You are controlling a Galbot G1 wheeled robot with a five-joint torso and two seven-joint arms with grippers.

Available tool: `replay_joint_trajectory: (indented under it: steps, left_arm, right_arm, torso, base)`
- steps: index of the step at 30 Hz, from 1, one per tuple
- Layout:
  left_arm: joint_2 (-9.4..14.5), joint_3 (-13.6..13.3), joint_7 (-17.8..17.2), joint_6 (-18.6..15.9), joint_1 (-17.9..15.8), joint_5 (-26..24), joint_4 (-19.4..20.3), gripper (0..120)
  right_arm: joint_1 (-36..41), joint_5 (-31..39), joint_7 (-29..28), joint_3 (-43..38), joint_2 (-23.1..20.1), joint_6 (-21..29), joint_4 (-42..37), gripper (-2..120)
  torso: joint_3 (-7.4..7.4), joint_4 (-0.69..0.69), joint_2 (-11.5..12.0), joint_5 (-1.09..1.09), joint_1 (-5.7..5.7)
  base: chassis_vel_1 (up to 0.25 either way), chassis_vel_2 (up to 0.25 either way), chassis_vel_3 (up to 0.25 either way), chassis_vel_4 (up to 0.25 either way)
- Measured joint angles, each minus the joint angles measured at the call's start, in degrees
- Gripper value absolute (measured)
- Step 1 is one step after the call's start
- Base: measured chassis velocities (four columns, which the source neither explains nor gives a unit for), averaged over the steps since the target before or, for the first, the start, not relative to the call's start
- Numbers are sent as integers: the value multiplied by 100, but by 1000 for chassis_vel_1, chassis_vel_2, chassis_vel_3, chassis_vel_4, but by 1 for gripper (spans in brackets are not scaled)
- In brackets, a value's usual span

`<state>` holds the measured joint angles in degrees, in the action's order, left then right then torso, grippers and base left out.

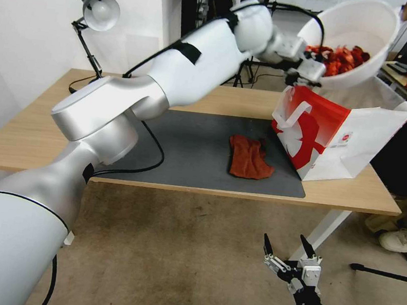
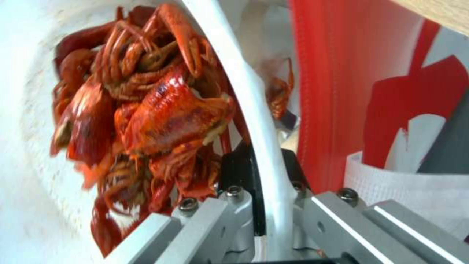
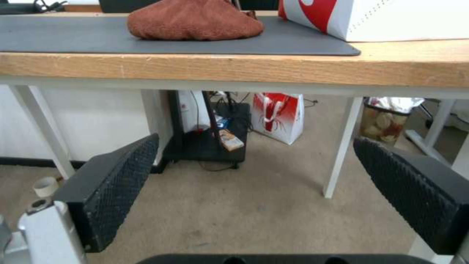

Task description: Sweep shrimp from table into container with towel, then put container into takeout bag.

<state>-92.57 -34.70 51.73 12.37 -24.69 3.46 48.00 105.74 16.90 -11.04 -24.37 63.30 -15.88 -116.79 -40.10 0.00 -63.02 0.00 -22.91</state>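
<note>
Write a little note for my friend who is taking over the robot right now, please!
Left pincer: shut on the rim of the container, held tilted in the air above the open takeout bag.
Right pincer: open, holding nothing, parked low in front of the table.
Shrimp: heaped in the container.
Towel: lying on the grey mat beside the bag.
Done: shrimp are in the container, and it is lifted.
Left: lower the container into the bag and let go.

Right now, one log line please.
left gripper: shut on round white plastic bowl of shrimp above white paper bag | right gripper: open, low
</note>
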Motion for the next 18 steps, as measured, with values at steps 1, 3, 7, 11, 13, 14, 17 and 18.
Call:
replay_joint_trajectory:
  steps: [1, 3, 7, 11, 13, 14, 17, 18]
  left_arm:
    - [9, -44, -28, -4, 17, 23, 11, 0]
    - [25, -107, -92, 28, 33, 188, 39, 3]
    - [29, -196, -252, 39, 26, 233, 129, 15]
    - [39, -345, -411, 24, -56, 130, 146, 30]
    - [43, -401, -415, 24, -91, 97, 154, 35]
    - [43, -424, -423, 24, -113, 77, 158, 40]
    - [44, -489, -474, 7, -157, 25, 190, 49]
    - [43, -519, -506, -13, -168, 11, 229, 53]
  right_arm:
    - [-1, 2, 2, 2, 2, 0, 6, 100]
    - [-15, 4, 6, 10, -1, -1, 32, 100]
    - [-67, 14, 11, 30, -13, -1, 92, 100]
    - [-89, 19, 27, 61, 9, -1, 112, 100]
    - [-112, 21, 33, 94, 27, -1, 113, 100]
    - [-137, 22, 37, 108, 35, -1, 115, 100]
    - [-192, 25, 37, 145, 38, -1, 128, 100]
    - [-201, 26, 38, 151, 33, -1, 131, 100]
  torso:
    - [0, 0, 0, 0, 0]
    - [-1, 0, 0, 0, -1]
    - [0, 0, 0, 0, 0]
    - [0, 0, 0, 0, 0]
    - [0, 0, -1, -1, -1]
    - [0, 0, -1, 0, 0]
    - [0, 1, -1, 0, 0]
    - [0, 0, -1, 0, 0]
  base:
    - [0, 0, 0, 0]
    - [0, 0, 0, 0]
    - [0, 0, 0, 0]
    - [0, 0, 0, 0]
    - [0, 0, 0, 0]
    - [0, 0, 0, 0]
    - [0, 0, 0, 0]
    - [0, 0, 0, 0]
